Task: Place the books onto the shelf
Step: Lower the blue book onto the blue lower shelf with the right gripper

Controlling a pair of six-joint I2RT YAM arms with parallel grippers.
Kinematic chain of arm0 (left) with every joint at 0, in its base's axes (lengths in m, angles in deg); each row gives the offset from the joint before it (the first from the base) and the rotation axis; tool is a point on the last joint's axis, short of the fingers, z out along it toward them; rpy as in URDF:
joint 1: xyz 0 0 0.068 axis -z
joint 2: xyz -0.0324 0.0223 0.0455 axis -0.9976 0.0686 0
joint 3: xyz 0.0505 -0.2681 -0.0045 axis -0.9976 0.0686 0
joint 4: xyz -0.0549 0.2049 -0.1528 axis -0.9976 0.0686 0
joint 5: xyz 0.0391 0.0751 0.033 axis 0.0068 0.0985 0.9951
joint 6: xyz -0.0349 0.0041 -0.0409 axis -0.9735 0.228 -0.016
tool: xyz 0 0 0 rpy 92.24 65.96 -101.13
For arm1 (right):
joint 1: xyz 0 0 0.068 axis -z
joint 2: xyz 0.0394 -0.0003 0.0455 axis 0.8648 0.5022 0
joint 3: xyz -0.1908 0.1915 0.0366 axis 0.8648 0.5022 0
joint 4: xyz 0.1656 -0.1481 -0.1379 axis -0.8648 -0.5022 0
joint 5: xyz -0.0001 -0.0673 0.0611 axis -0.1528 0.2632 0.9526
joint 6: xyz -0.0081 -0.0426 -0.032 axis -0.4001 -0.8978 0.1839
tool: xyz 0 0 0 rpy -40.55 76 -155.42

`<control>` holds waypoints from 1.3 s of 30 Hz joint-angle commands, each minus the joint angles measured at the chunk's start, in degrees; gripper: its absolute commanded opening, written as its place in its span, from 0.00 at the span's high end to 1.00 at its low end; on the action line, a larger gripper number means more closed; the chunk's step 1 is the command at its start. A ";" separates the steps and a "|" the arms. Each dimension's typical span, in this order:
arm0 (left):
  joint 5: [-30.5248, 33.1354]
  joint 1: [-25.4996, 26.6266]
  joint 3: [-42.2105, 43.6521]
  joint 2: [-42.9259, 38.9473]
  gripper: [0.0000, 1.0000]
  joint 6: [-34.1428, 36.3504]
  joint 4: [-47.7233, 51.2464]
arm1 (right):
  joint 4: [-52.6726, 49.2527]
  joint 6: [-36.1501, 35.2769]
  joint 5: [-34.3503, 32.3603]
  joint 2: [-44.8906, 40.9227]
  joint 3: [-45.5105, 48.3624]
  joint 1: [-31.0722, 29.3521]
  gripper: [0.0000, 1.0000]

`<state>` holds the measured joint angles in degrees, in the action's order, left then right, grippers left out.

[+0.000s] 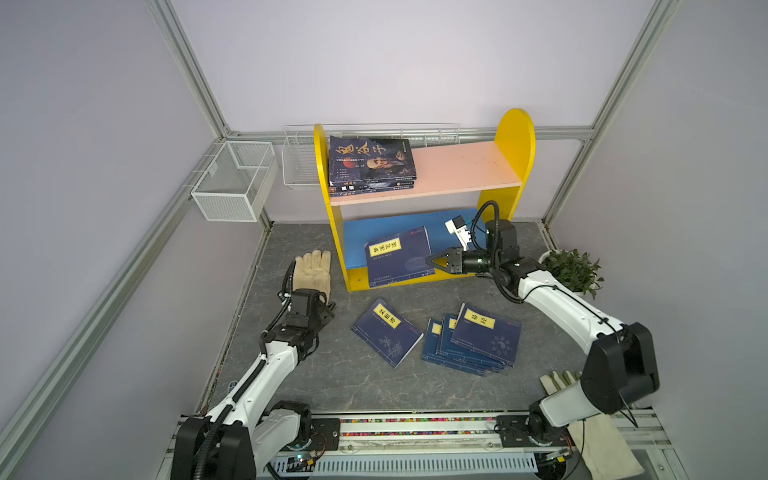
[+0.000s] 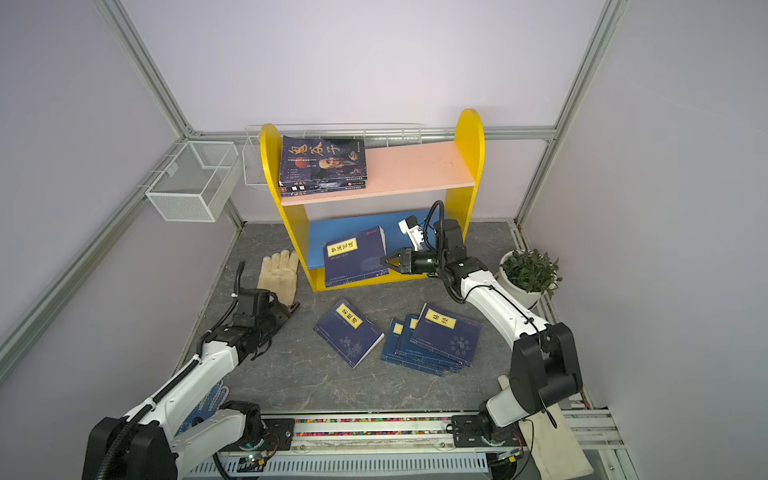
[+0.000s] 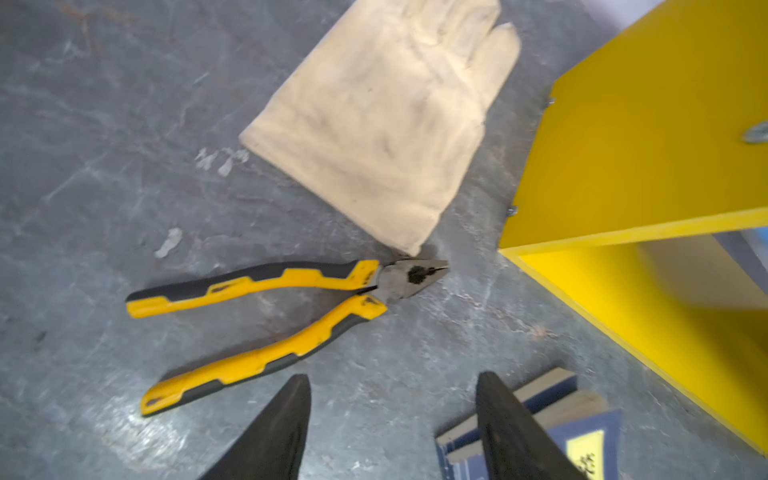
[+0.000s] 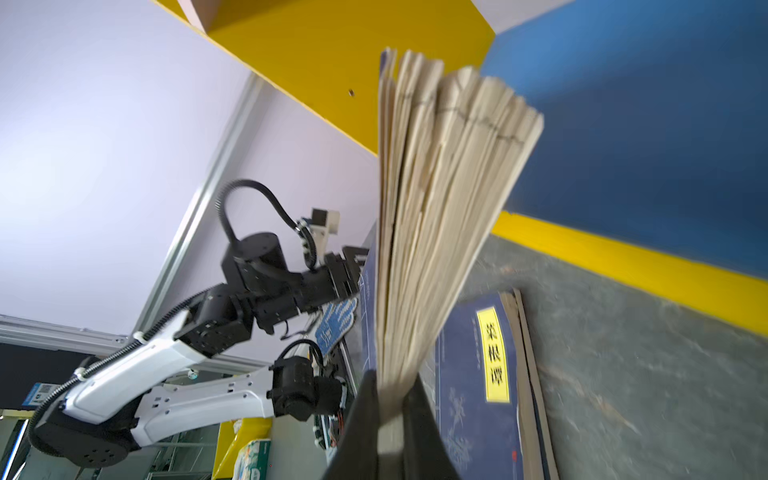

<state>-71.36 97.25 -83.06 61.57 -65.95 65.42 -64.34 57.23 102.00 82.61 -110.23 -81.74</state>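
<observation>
- Clamping the page edge of a navy book (image 1: 397, 257), the right gripper (image 1: 430, 262) is pinching tight, and in the right wrist view the pages are fanning loose beyond its tips.
- That navy book is hanging tilted in the air in front of and above the blue lower board (image 1: 374, 226) of the shelf (image 1: 515, 137), not yet resting on it.
- Doing this step well is probably calling for a low, level push toward the shelf's back until the whole cover is resting on the board. Letting go sooner is risking a slide off the front.
- Gripping the book only by its edge is likely giving poor control, so a slow move is looking wise.
- Left of the shelf, the left gripper (image 3: 392, 376) is hanging with jaws wide and empty over pliers (image 3: 390, 284) and a glove (image 3: 382, 124).
- Dark paperbacks (image 1: 370, 162) are lying on the shelf's pink board (image 1: 457, 166), while a lone book (image 1: 386, 332) and a stack (image 1: 478, 340) are waiting on the table (image 1: 332, 386) in front of the shelf.
</observation>
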 commanded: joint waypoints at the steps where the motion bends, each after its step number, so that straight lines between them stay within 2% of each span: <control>1: -2.35 -1.08 0.44 1.00 0.36 -2.41 -2.22 | 10.26 5.93 -0.08 6.43 -4.90 -0.25 0.93; 10: -10.49 -1.07 -1.40 4.82 0.37 5.63 -4.36 | 10.91 6.23 -2.06 19.96 -15.83 -1.74 0.92; 18: -10.85 -1.07 -1.67 5.93 0.37 6.74 -3.85 | 7.67 7.51 -0.70 27.29 -21.59 -2.67 0.92; 29: -12.48 -1.02 -2.37 7.41 0.37 8.44 -3.51 | 5.42 7.03 -3.90 32.27 -25.36 -6.04 0.87; 32: -13.20 -0.91 -2.63 7.73 0.37 9.09 -3.42 | 0.14 3.14 -7.51 31.40 -25.85 -6.92 0.76; 34: -13.77 -0.82 -2.89 8.09 0.37 9.64 -3.47 | -3.98 -0.37 -11.53 29.92 -25.60 -7.66 0.55; 37: -14.13 -0.34 -3.46 8.82 0.37 10.21 -3.21 | -9.27 -4.63 -18.10 27.62 -25.28 -8.41 0.38; 39: -14.00 0.19 -3.93 9.30 0.37 10.60 -3.06 | -12.22 -7.14 -22.34 26.26 -25.29 -8.73 0.31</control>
<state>-84.89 96.83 -84.91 70.03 -56.90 61.95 -68.52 55.98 87.14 111.84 -135.37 -89.66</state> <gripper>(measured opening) 0.630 0.681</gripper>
